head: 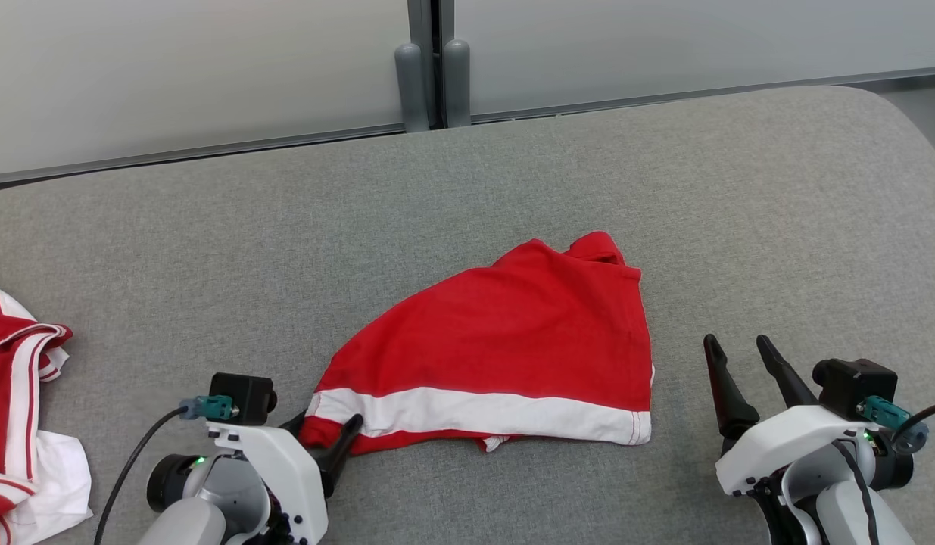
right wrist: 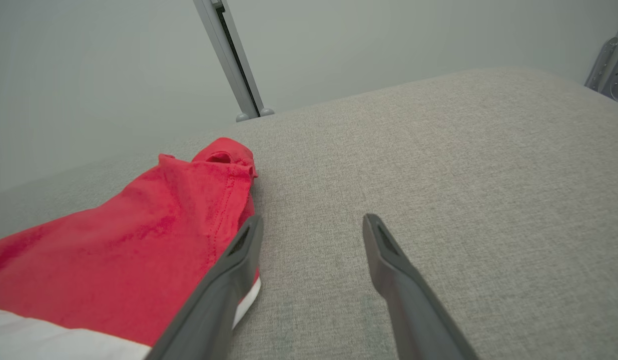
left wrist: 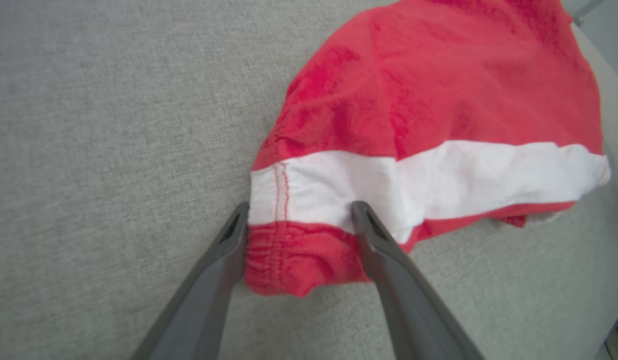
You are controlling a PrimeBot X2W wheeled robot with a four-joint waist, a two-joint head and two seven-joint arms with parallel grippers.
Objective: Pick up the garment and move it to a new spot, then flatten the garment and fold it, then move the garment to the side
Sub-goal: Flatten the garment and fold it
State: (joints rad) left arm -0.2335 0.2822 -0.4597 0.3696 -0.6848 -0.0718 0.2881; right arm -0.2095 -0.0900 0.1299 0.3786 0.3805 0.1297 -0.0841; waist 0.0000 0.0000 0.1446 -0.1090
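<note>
The garment (head: 512, 333) is a red piece with a white band along its near edge, lying partly flattened in the middle of the grey padded surface (head: 664, 189). My left gripper (head: 323, 433) is at the garment's near-left corner. In the left wrist view the left gripper (left wrist: 299, 210) is open, its two fingers standing either side of the corner of the garment (left wrist: 439, 100), one on the white band. My right gripper (head: 738, 344) is open just right of the garment's right edge. The right gripper (right wrist: 313, 221) holds nothing, with the garment (right wrist: 138, 240) beside its left finger.
A second red and white cloth pile (head: 20, 424) lies at the surface's left edge. Pale wall panels with two grey posts (head: 433, 76) stand behind the far edge. The surface rounds off at the back right corner (head: 899, 121).
</note>
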